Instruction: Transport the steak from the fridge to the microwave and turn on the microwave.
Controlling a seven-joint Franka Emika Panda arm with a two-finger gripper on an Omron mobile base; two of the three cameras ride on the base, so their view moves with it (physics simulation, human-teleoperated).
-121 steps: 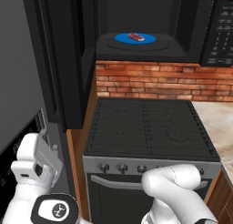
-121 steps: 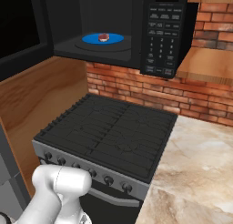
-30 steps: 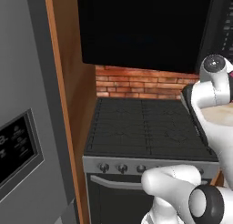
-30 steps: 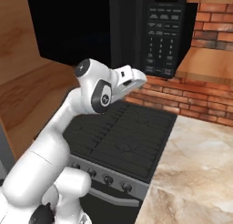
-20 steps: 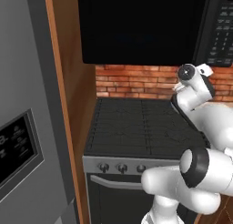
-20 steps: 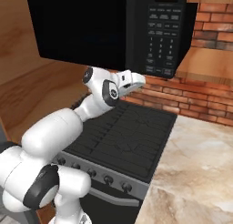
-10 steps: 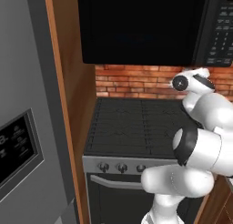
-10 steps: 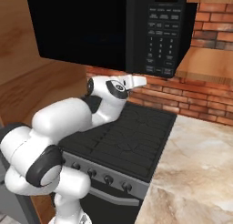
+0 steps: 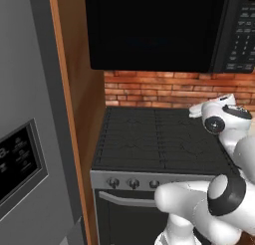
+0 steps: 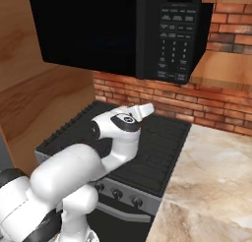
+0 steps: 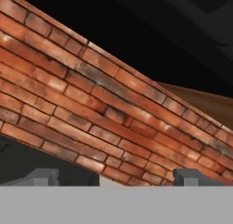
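Presently the microwave [image 10: 123, 32] door is seen shut, and the steak is judged to lie inside, unseen. The gripper [image 11: 116, 178] hangs low with jaws spread wide, empty, facing the brick wall [image 11: 91, 104]. Raising it to the keypad [image 10: 172, 44] is judged the next requirement.

Stove: black knobbed stove [image 9: 159, 139] with dark grates on top, centre of the left base view, lower middle of the right base view; row of round knobs [image 10: 118, 194] along its grey front.
Bench: beige marbled stone bench [image 10: 206, 187], lower right of the right base view, just beside the stove.
Backing: red brick wall [image 11: 91, 104] behind both.
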